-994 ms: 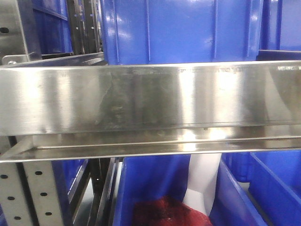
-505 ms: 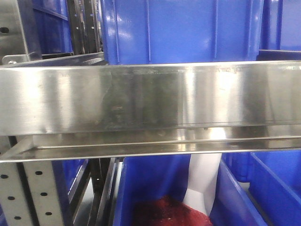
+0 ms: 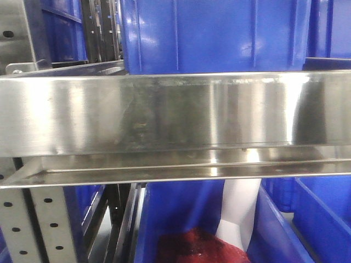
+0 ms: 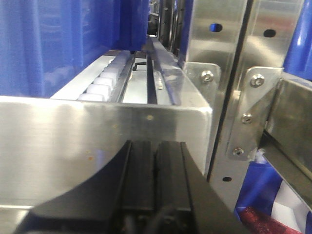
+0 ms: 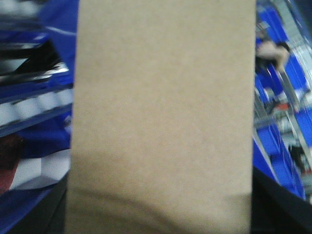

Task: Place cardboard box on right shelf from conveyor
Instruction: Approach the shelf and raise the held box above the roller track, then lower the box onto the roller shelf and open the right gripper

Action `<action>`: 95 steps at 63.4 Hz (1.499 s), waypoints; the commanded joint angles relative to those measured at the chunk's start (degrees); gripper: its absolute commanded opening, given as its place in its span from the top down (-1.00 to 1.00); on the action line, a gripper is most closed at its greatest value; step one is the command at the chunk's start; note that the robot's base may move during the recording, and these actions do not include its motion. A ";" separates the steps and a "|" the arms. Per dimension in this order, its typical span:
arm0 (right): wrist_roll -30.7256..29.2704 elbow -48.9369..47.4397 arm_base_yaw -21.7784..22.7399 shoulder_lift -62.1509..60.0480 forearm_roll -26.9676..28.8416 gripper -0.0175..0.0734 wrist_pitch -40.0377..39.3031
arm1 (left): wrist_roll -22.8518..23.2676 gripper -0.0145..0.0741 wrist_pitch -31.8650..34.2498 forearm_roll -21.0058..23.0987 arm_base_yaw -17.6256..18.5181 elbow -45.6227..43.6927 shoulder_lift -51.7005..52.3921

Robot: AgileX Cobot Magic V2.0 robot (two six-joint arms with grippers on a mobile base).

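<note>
The cardboard box (image 5: 163, 107), plain tan, fills the middle of the right wrist view. My right gripper (image 5: 161, 214) is shut on it, its dark fingers (image 5: 280, 207) showing at the box's lower edges. The right shelf (image 3: 175, 115) spans the front view as a tall shiny steel lip. In the left wrist view my left gripper (image 4: 156, 146) is shut and empty, its tips close to a steel lip (image 4: 73, 141). The conveyor is out of view.
A blue bin (image 3: 214, 33) stands on the shelf. Below it another blue bin (image 3: 274, 230) holds something red (image 3: 197, 249) and white. A grey perforated upright (image 3: 44, 224) stands at the left. White rollers (image 4: 105, 83) and bolted steel uprights (image 4: 229, 97) show behind the left gripper.
The front view has shifted a little: the shelf lip and blue bin sit slightly further right in the frame. Reflections on the lip have moved.
</note>
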State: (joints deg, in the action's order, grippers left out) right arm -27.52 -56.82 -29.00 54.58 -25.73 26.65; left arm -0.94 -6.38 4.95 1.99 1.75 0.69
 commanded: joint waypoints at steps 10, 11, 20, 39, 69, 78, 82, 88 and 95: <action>-8.91 -2.43 -2.19 8.41 -2.44 0.19 -5.74 | 0.29 0.94 4.79 0.27 0.26 -0.16 0.71; -9.11 -2.43 -2.11 8.94 -2.51 0.19 -5.81 | 0.29 0.94 4.79 0.27 0.26 -0.16 0.71; -10.63 -2.43 -1.63 13.42 -2.59 0.19 -7.73 | 0.29 0.94 4.79 0.27 0.26 -0.16 0.71; -10.63 -2.43 -1.63 16.96 -2.59 0.19 -10.40 | 0.29 0.94 4.79 0.27 0.26 -0.16 0.71; -4.55 -2.33 -1.63 17.16 -2.35 -0.76 -9.89 | 0.29 0.94 4.79 0.27 0.26 -0.16 0.71; -4.55 -2.33 -1.93 17.11 -1.88 -0.76 -9.89 | 0.29 0.94 4.79 0.27 0.26 -0.16 0.71; -4.55 -2.33 -2.29 17.03 -1.06 -0.76 -9.89 | 0.29 0.94 4.79 0.27 0.26 -0.16 0.71; -4.55 -2.33 -3.11 16.35 0.96 -0.76 -9.85 | 0.29 0.94 4.79 0.27 0.26 -0.16 0.71; -4.55 -2.33 -4.68 14.74 5.45 -0.76 -9.59 | 0.29 0.94 4.79 0.27 0.26 -0.16 0.71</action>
State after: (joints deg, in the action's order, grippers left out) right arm -32.23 -56.95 -32.55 72.56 -23.02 20.98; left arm -0.94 -6.38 4.95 1.99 1.75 0.69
